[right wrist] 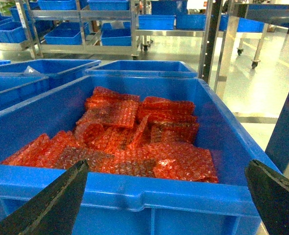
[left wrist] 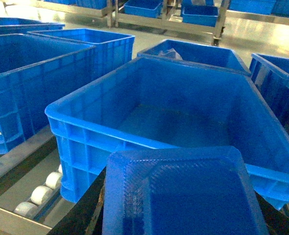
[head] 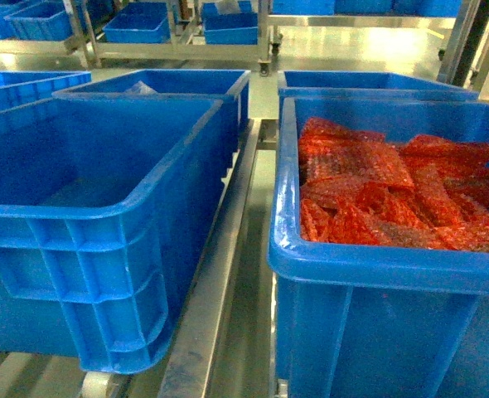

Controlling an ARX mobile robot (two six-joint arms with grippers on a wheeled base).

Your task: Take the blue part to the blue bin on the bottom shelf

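Blue part (left wrist: 183, 193) sits clamped in the left gripper (left wrist: 176, 215), just in front of the near rim of the empty blue bin (left wrist: 149, 142) on the bottom shelf (left wrist: 17, 215) rollers. Right gripper (right wrist: 166, 196) hangs with fingers spread wide at the bin of red bubble-wrap pieces (right wrist: 130, 139), holding nothing.

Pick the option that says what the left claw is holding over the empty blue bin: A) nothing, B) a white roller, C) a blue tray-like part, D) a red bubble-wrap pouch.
C: in the left wrist view a blue tray-like part sits in the left claw, just before the empty blue bin.
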